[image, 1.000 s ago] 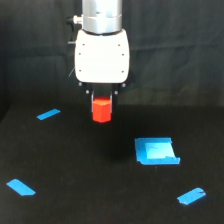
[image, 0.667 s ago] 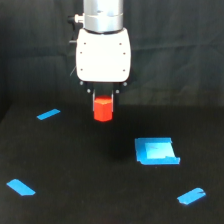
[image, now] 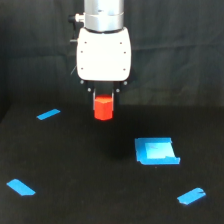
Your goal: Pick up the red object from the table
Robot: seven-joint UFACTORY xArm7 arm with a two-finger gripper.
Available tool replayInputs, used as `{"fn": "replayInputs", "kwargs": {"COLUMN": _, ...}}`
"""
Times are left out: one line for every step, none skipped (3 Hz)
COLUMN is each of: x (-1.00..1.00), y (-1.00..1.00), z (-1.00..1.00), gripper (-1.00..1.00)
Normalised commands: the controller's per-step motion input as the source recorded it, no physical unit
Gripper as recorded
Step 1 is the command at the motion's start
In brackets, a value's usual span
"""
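Note:
The red object (image: 103, 108) is a small orange-red block hanging below the white gripper body in the exterior view. My gripper (image: 103, 101) is shut on it, with a dark finger on each side of its top. The block appears lifted above the black table (image: 75, 165), with dark surface showing beneath it. The fingertips are mostly hidden behind the block.
A blue patch (image: 156, 151) lies on the table at the exterior view's right. Blue tape strips lie at the left back (image: 48, 114), the left front (image: 21, 187) and the right front (image: 191, 196). A black cloth backdrop hangs behind.
The gripper and the red block sit slightly higher in the frame than a second ago. The grip looks the same.

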Motion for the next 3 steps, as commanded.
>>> {"fn": "replayInputs", "kwargs": {"x": 0.02, "y": 0.05, "z": -0.15, "gripper": -0.88}}
{"fn": "replayInputs", "kwargs": {"x": -0.06, "y": 0.04, "z": 0.05, "gripper": -1.0}}
{"fn": "replayInputs", "kwargs": {"x": -0.01, "y": 0.14, "z": 0.03, "gripper": -1.0}}
